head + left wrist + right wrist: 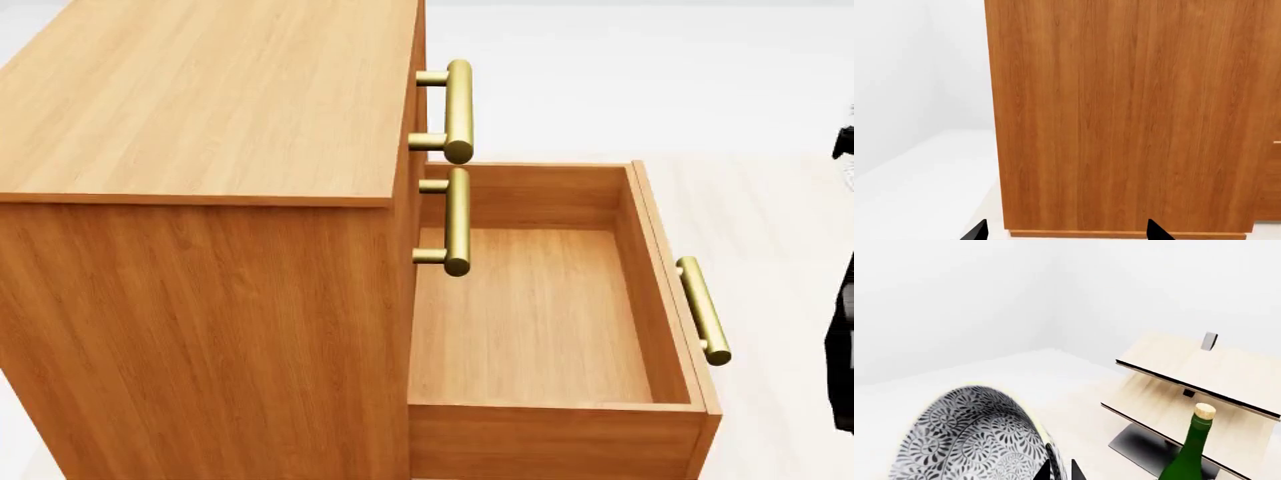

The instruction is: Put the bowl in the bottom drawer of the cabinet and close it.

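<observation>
Orange-brown wood grain everywhere: cabinet (200, 110) seen from above in the head view, bottom drawer (534, 320) pulled fully out, nothing inside, brass handle (702, 310) on its front, two upper drawers shut with their own brass handles (458, 110). Left claw (1066, 231) facing the cabinet's side panel, black tips set well apart, gripping nothing. Right claw (1059, 471) clamped on the rim of the blue-grey floral bowl (967, 440), held tilted away from the drawer. Beyond it, green bottle (1191, 450) with cork stopper just beside a pale wooden rack (1201, 375).
</observation>
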